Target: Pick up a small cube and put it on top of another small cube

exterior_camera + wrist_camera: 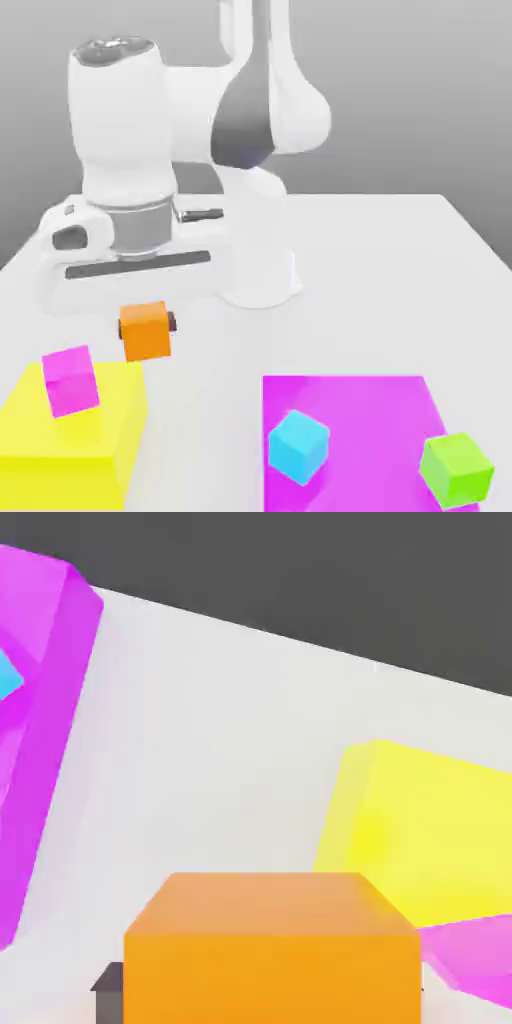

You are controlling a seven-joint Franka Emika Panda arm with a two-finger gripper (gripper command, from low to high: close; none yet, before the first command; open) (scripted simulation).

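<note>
Clamping the orange cube [146, 331] between them, the 2 fingers [147, 324] are holding it in the air near the yellow block [66, 434], clear of the magenta-pink cube [70, 381] that is sitting on top of that block. On the exterior view's right of the yellow block, a large flat magenta block [345, 400] is lying apart from it on the tabletop [205, 400], carrying 2 more cubes, 1 cyan [298, 447] and 1 green [457, 470].

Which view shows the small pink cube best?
The exterior view: the small magenta-pink cube shows as a compact block on the yellow block. The hand view gives just a piece of it, cut off at the picture's edge, beside the orange cube.
</note>
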